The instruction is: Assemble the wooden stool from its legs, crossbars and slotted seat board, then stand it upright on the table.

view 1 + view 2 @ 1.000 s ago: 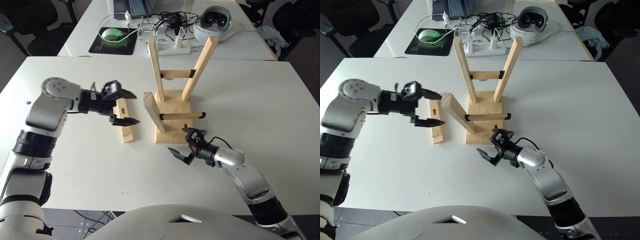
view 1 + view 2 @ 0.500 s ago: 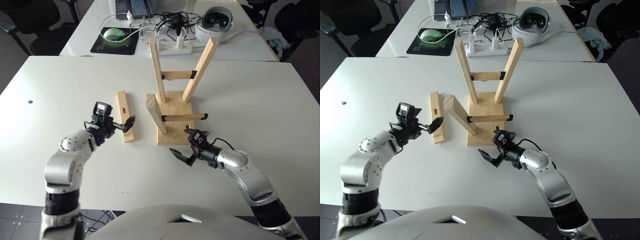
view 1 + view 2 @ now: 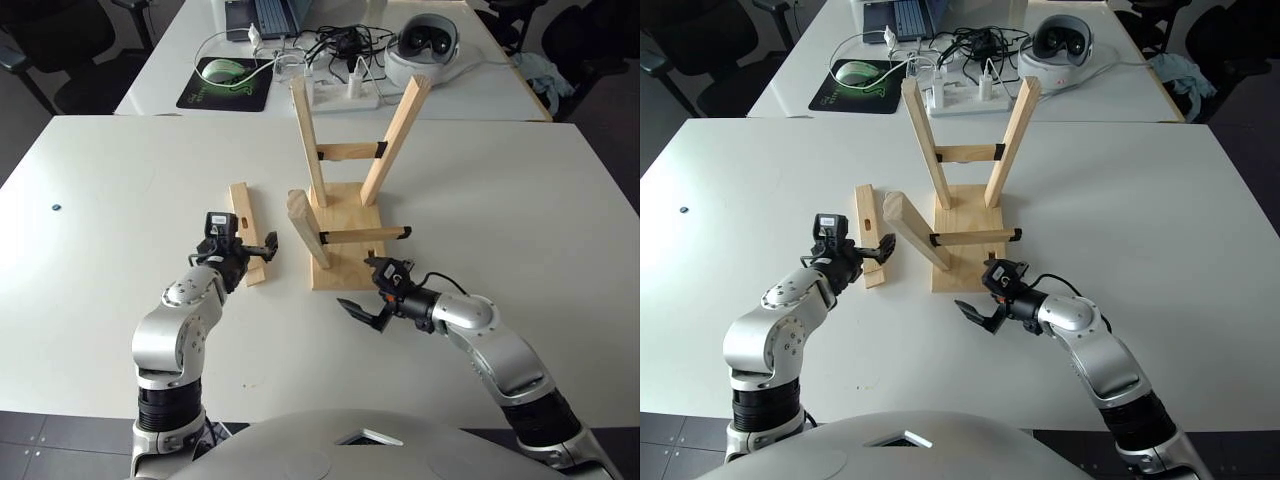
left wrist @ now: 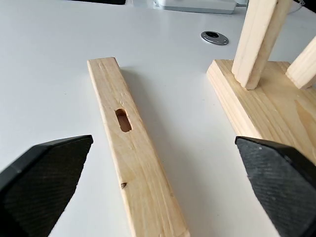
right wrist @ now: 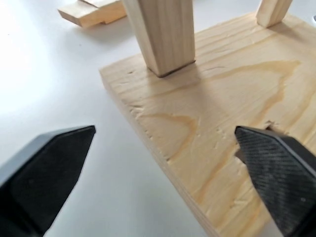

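Left pincer (image 3: 258,250), open, has swung down to the loose leg (image 3: 246,228) lying left of the seat (image 3: 347,262) on the counter (image 3: 110,210); right pincer (image 3: 362,288) stays open at the seat's near edge. Fourth-leg pickup looks imminent.

The pale wooden seat board (image 3: 350,210) lies flat, with three legs (image 3: 308,140) standing up from it, the far two joined by a crossbar, the near one holding another with its right end free. A slotted loose leg (image 3: 242,205) lies flat just left, apart.
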### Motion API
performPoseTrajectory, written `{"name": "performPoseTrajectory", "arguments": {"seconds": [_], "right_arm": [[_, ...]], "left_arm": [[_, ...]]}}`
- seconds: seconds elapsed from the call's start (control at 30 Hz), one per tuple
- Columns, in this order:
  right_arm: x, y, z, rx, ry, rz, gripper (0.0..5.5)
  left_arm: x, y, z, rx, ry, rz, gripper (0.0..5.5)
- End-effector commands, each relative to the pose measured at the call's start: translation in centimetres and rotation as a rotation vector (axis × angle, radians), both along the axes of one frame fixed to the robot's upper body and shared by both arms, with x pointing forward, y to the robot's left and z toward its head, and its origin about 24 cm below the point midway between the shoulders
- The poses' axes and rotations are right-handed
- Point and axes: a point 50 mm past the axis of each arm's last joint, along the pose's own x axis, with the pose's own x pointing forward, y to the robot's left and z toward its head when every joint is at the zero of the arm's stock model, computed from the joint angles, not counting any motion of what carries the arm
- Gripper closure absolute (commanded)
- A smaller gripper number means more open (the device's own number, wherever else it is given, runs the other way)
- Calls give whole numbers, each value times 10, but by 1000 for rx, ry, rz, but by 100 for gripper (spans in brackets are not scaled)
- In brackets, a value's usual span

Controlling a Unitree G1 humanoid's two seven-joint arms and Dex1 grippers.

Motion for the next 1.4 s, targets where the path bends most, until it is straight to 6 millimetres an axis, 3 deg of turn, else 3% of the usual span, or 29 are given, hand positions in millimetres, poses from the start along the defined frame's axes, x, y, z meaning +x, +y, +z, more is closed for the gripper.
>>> {"name": "performPoseTrajectory", "arguments": {"seconds": [0.03,0.17,0.43,0.77,1.0,1.2,1.4], "right_arm": [[-15,6,-23,-26,148,-7,27],[-17,10,-22,-20,149,1,27],[-15,12,-20,-20,146,12,27],[-15,10,-16,-21,139,19,27],[-13,10,-13,-20,131,19,27],[-13,10,-13,-13,126,-2,27],[-11,12,-13,-4,111,-14,27]], "left_arm": [[0,8,-5,77,39,11,12],[-2,13,-10,118,54,23,12],[-7,2,-24,72,121,-31,12],[-12,32,-44,102,191,46,12],[-5,37,-42,71,163,40,12],[-1,41,-41,66,153,0,97],[4,54,-40,104,143,-37,97]]}}
